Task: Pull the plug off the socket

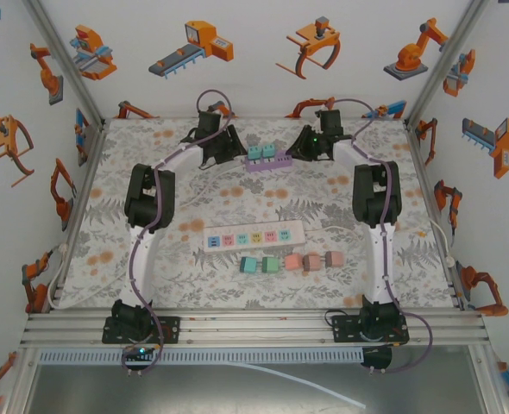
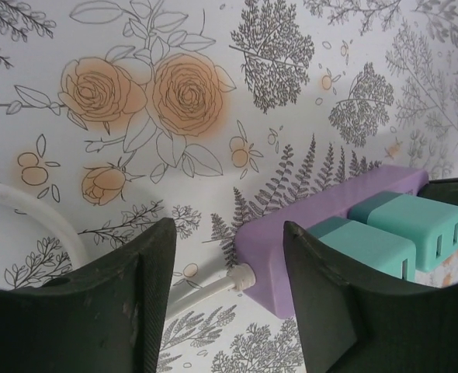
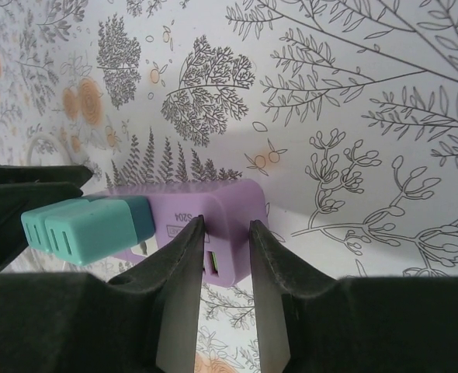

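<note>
The right hand is pinching the right end of the purple strip, its fingers pressing on either side of a small port. The left hand is standing spread around the strip's other end, where the white cord is leaving it. One finger is sitting clear of the strip and the other is covering part of its side. Between the hands, two teal plugs are sitting plugged into the strip side by side: the first plug nearer the cord end, the second plug just beyond it. The strip is lying at the far middle of the worktop. Nearer the arms a white strip is lying, with a row of loose plugs just in front of it.
</note>
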Controlling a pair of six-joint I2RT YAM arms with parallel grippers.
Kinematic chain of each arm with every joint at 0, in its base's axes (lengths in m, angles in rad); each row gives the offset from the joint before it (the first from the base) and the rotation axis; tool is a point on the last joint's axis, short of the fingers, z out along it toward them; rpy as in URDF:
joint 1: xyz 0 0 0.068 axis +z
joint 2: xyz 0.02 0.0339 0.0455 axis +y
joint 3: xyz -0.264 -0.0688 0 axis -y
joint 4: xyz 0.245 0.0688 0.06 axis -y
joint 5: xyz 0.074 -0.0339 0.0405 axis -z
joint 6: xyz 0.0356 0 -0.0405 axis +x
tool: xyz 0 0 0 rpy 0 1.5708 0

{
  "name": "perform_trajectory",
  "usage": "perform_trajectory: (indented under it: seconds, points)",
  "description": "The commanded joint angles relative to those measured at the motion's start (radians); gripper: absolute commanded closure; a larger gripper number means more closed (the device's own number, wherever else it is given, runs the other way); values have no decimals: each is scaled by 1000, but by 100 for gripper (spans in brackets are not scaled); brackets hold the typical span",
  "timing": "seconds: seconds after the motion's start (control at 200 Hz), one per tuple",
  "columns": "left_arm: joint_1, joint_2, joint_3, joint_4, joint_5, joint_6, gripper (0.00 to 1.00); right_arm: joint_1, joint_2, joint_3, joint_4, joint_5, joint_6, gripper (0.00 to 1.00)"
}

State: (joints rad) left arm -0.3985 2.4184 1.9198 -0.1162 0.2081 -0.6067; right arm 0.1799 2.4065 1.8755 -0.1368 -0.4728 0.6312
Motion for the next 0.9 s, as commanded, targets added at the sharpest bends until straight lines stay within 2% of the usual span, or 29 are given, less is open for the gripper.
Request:
perform_trajectory:
  seconds: [0.0, 0.195, 0.416, 0.706, 0.896]
  points:
    - [0, 5, -30, -32, 78, -22, 47, 8, -9, -67, -19, -22, 9, 70]
    - [5, -71, -168, -24, 87, -12, 59, 35, -80, -174, -30, 13, 10, 71]
    - [9, -165, -296, -40, 142, 9, 59, 85, -216, -371, -20, 100, 54, 71]
    - [19, -405, -580, -8, 136, 48, 58, 160, -465, -753, 158, 191, 180, 70]
    - [21, -523, -697, 2, 83, 51, 55, 197, -519, -827, 175, 210, 178, 68]
